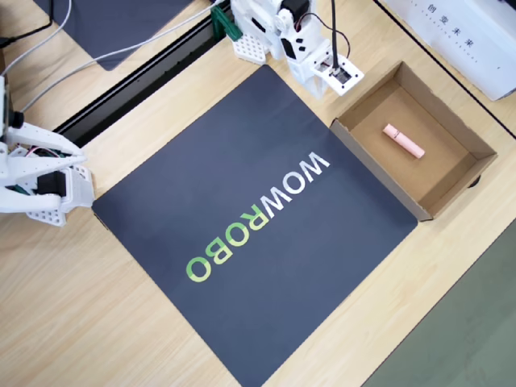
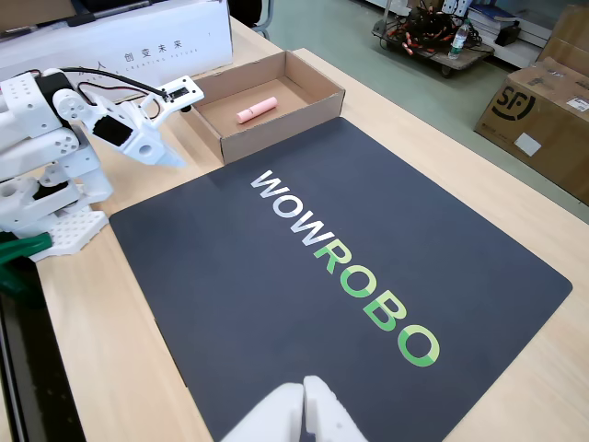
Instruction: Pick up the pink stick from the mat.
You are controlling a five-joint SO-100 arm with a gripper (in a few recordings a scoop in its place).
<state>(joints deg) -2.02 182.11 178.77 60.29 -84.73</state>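
In the fixed view, a white robot arm sits folded at the left of a pale wooden desk (image 2: 515, 193). Its claw (image 2: 164, 147) hangs empty, fingers together, just above the far left corner of the mat (image 2: 276, 304), a dark square printed WOWROBO. To the right of the claw, just beyond it, an open cardboard box (image 2: 304, 106) holds the pink stick (image 2: 257, 110), lying flat on the box floor, off the mat.

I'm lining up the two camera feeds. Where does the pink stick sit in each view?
Overhead view: pink stick lies in the cardboard box at right, off the mat.
Fixed view: pink stick lies in the box at upper centre.
Shared landmark: the box's edge beside the W of WOWROBO.
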